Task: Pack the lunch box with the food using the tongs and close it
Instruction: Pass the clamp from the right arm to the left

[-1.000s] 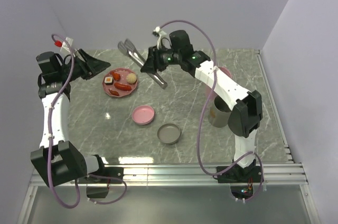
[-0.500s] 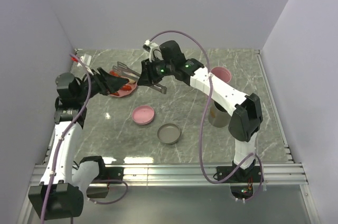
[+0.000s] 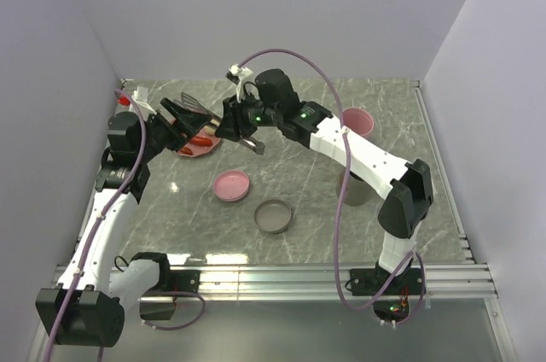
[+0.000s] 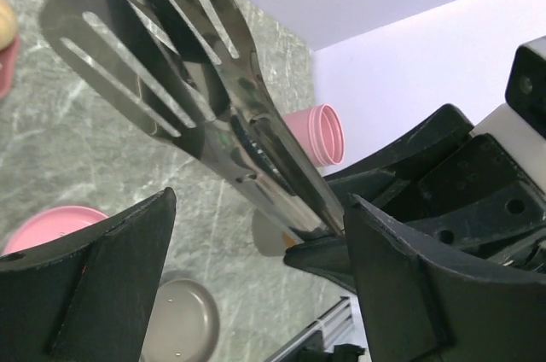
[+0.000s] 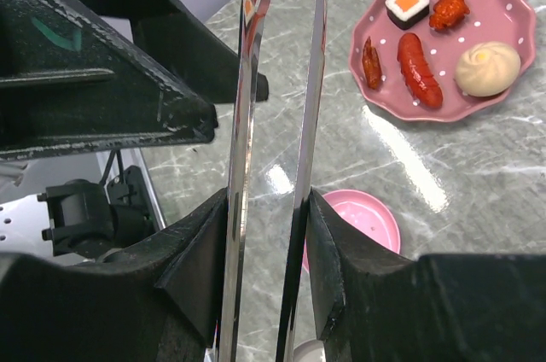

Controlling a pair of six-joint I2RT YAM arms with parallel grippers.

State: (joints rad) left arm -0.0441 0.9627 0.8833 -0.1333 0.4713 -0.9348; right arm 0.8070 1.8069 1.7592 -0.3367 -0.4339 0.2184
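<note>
Jaws: right gripper (image 5: pixel 264 242) clamped on tongs (image 4: pixel 213 114); left gripper (image 4: pixel 260 200) apart, straddling them. Suggest closing left squarely before right lets go.

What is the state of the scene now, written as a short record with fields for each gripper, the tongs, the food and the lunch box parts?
right gripper: shut on the tongs
left gripper: open, one finger on each side of the tongs, not closed on them
food: sushi roll, sausage and round bun, all on the pink dotted plate
lids: pink lid and grey lid lie on the table
pink tub: uncovered, far right
</note>
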